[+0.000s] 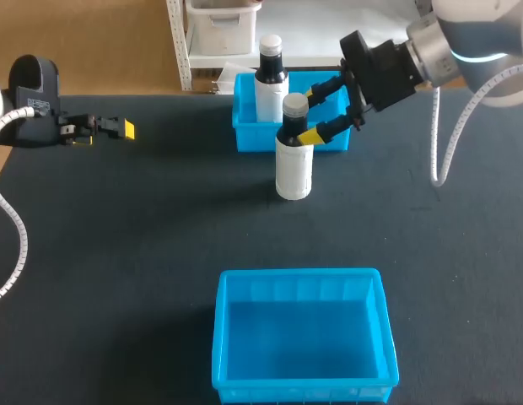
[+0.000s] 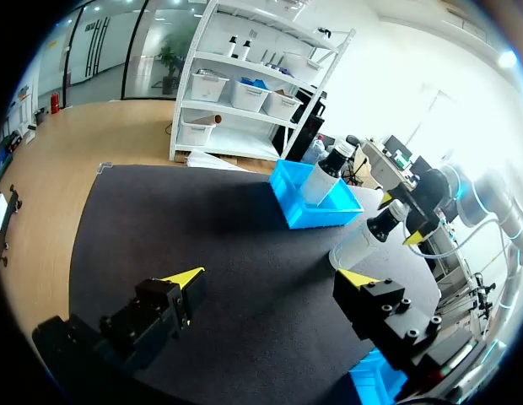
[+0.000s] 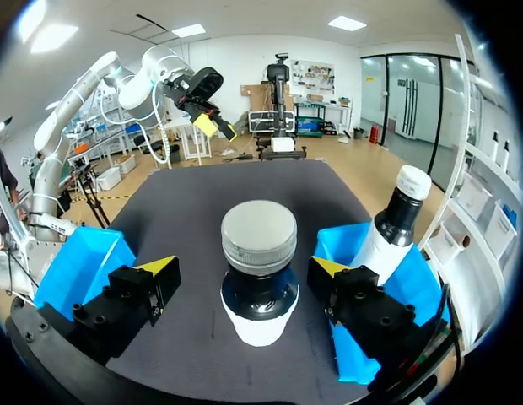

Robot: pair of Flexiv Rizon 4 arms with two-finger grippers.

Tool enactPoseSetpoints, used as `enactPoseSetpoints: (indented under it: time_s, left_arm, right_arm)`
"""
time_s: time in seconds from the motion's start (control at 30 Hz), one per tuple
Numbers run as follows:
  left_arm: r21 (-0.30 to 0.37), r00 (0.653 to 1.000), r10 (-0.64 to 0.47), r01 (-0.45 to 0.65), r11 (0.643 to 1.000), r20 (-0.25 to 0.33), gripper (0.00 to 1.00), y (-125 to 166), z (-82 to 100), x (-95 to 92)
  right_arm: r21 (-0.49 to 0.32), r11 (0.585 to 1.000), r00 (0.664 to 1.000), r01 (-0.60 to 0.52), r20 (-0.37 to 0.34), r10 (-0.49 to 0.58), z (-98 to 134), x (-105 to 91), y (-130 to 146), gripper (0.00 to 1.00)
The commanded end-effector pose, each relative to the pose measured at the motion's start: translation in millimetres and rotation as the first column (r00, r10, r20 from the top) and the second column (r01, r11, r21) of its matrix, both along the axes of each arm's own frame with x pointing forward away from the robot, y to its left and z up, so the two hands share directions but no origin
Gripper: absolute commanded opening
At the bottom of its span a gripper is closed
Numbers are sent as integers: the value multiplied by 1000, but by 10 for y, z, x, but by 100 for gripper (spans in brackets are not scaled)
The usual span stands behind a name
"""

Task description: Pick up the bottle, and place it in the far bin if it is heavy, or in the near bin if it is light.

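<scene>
Bottle point(image 1: 293, 156) not yet picked up: the grab, the lift and the drop are all left to do.
It is seen standing upright on the dark table point(image 1: 118, 253), just in front of the far bin point(image 1: 255, 140) and well apart from the near bin point(image 1: 223, 337). The right gripper point(image 1: 312, 113) is placed around its neck, but the two yellow fingers are held wide, with a gap on each side, so nothing is squeezed yet. A second bottle point(image 1: 271, 80) is seen standing inside the far bin, and nothing is seen in the near bin. The left gripper point(image 2: 274, 278) is kept far off to the side, with its fingers spread and nothing held. How heavy the bottle is can likely be felt only once it is lifted, so the right bin cannot be picked yet.
</scene>
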State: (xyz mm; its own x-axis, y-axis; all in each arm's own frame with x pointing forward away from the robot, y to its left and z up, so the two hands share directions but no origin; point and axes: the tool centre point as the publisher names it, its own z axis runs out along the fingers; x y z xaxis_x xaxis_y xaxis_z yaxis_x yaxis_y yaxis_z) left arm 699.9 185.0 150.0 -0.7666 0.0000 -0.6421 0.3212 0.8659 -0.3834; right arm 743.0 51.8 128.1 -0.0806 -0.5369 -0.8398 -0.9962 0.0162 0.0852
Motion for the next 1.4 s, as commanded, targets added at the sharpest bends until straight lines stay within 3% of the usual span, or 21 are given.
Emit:
enactPoseSetpoints:
  time_s: [0.03, 0.7, 0.8, 1.07, 1.4]
  left_arm:
    - [0, 1000, 0, 0, 1000, 0, 100, 0, 0, 0]
    - [0, 1000, 0, 0, 1000, 0, 100, 0, 0, 0]
    - [0, 1000, 0, 0, 1000, 0, 100, 0, 0, 0]
    - [0, 1000, 0, 0, 1000, 0, 100, 0, 0, 0]
    - [0, 1000, 0, 0, 1000, 0, 100, 0, 0, 0]
  right_arm:
    - [8, 1000, 1000, -10, -6, 10, -36, 42, 49, 100]
    - [9, 999, 999, -41, -9, 41, -83, 81, 160, 100]
    - [11, 999, 999, -44, -10, 45, -88, 77, 179, 97]
    - [14, 999, 999, -49, -12, 49, -96, 80, 199, 72]
    - [15, 999, 999, -48, -13, 49, -101, 78, 201, 58]
